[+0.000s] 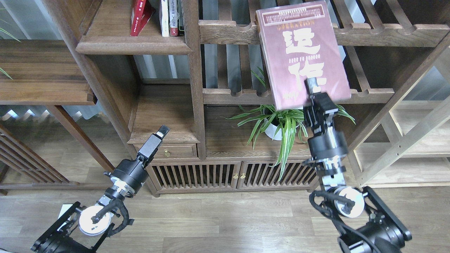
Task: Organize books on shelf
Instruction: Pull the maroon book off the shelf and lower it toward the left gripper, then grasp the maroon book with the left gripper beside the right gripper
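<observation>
My right gripper (313,92) is shut on the lower edge of the maroon book (301,52) with big white Chinese characters. It holds the book upright, cover toward me, in front of the slatted racks at the upper right. The book hides the pale lavender-white book. The bright red book (140,15) leans on the solid dark-brown shelf (133,45) at the upper left, next to slim white-spined and red-spined volumes (169,17). My left gripper (160,133) is low at the left, in front of the small drawer, with its fingers together and nothing in it.
A potted spider plant (281,123) stands on the cabinet top, just under the held book and beside my right wrist. Slatted racks (232,95) with notched rails fill the middle and right. A light pine frame (404,140) stands at the right. A low slatted cabinet (228,175) sits below.
</observation>
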